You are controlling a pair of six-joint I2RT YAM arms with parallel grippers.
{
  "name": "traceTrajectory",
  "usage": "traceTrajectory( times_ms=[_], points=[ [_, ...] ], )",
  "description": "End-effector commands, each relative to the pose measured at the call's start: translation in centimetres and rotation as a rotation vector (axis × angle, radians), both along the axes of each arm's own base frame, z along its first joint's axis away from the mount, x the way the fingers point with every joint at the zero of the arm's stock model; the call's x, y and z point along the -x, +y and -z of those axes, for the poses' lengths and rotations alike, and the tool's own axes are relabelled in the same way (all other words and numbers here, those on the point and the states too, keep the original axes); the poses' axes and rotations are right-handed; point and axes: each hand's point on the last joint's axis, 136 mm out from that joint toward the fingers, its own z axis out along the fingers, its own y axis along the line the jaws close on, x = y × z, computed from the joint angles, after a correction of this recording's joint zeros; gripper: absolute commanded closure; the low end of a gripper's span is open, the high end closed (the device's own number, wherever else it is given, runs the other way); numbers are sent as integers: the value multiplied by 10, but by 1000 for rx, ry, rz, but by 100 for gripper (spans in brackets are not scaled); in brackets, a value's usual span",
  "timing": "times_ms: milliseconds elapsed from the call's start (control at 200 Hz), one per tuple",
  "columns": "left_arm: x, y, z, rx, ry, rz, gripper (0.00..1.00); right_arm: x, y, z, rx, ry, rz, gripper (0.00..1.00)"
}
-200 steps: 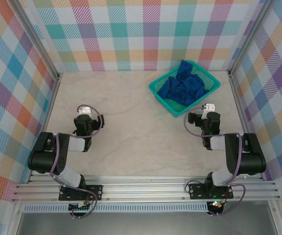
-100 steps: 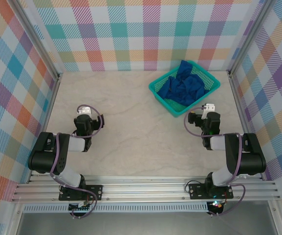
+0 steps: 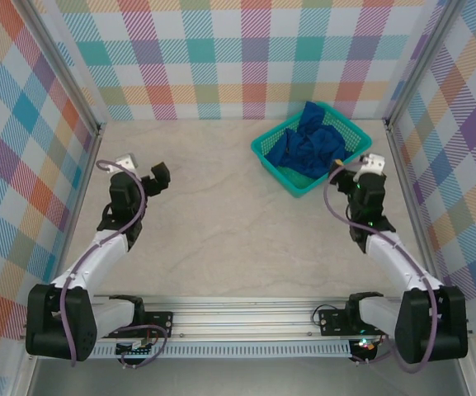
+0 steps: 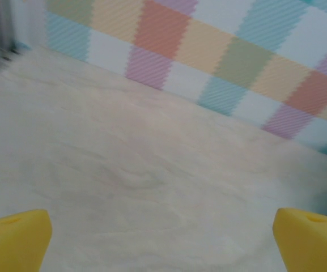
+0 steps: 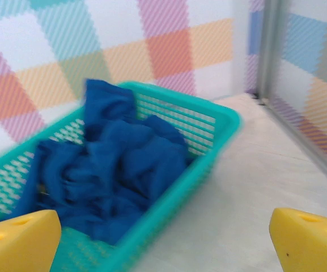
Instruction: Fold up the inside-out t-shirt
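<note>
T-shirt blue, crumpled in basket | left end effector wide | right end effector wide

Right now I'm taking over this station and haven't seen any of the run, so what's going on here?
Nothing is being handled yet. The blue t-shirt lies crumpled in the teal basket at the far right of the table. The right gripper is open and empty, pointing at the basket from close by. The left gripper is open over bare tabletop on the left. Folding hasn't started.
</note>
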Motion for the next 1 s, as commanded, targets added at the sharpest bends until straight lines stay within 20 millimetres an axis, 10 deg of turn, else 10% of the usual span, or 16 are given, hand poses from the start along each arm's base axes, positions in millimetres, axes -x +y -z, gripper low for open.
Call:
traceTrajectory(
  times_ms=[0,335,540,995],
  points=[
    [5,-58,13,80,103,162,0,5,21,60,-77,315,44,3],
    [-5,-95,29,-46,201,201,0,-36,-4,107,-73,603,216,3],
    [-7,-95,38,-72,236,192,0,-54,-6,133,-130,710,137,37],
    [0,-89,44,-130,258,191,0,-95,-129,141,181,875,94,88]
  ],
)
